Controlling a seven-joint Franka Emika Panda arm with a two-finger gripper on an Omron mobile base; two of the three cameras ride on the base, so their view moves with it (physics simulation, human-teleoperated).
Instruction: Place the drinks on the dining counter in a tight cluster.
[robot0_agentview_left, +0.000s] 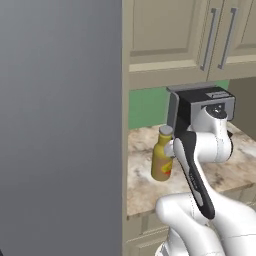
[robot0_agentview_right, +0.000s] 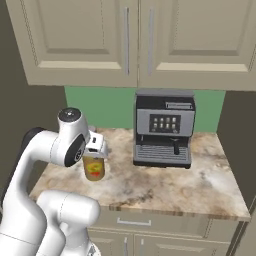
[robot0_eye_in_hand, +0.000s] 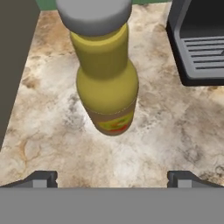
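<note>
Gripper (robot0_eye_in_hand: 112, 178) stands nearest, hanging above the short marbled counter (robot0_agentview_right: 165, 185) with its jaws spread wide; the two dark fingertips (robot0_eye_in_hand: 41, 178) sit well apart at the near edge of the hand view, and nothing is held between them or touching them. The white arm (robot0_agentview_right: 45, 150) bends over the counter's left end.

Beyond the fingertips stands the amber-yellow bottle (robot0_eye_in_hand: 107, 83) (grey cap (robot0_eye_in_hand: 94, 13) uppermost). Its long axis is vertical and it rests upright on its base on the stone top, cap pointing at the cabinets above. It carries a red and yellow label (robot0_eye_in_hand: 114, 124) near the bottom. It occupies the left part of the counter, close to the tall grey side panel (robot0_agentview_left: 60, 125). Contents cannot be judged beyond the body's uniform amber colour.

Farther back and to the right, well apart from the bottle, sits the coffee machine (robot0_agentview_right: 164, 129), its drip grille toward the front. Behind it runs a green wall (robot0_agentview_right: 110, 107), with beige cabinets (robot0_agentview_right: 135, 40) overhead.
</note>
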